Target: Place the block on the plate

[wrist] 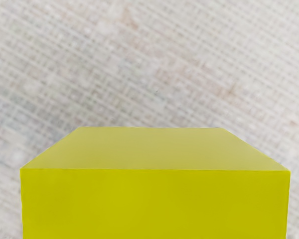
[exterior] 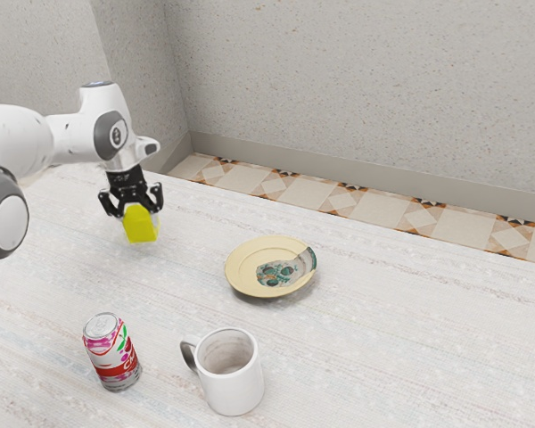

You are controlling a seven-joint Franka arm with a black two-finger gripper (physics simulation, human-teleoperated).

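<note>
Presently, the hand (exterior: 135,210) pinches the block (exterior: 142,228) over the tabletop (exterior: 366,357), well apart from the plate (exterior: 242,278). Block appearance: uniformly bright yellow, smooth flat faces, straight crisp edges.

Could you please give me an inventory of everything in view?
Block: one, yellow, between the gripper's fingers.
Plate: one, cream with a patterned patch, on the table.
Can: one, white, pink and red, upright on the table.
Mug: one, white, beside the can.
Table: one, whitish, under plate, can and mug.
Floor: one, beige and brown tiles, beyond the table.
Wall: several faces, grey, beyond the floor.
Gripper: one, black, shut on the block.
Arm: one, white and grey, from the exterior view's left.
</note>
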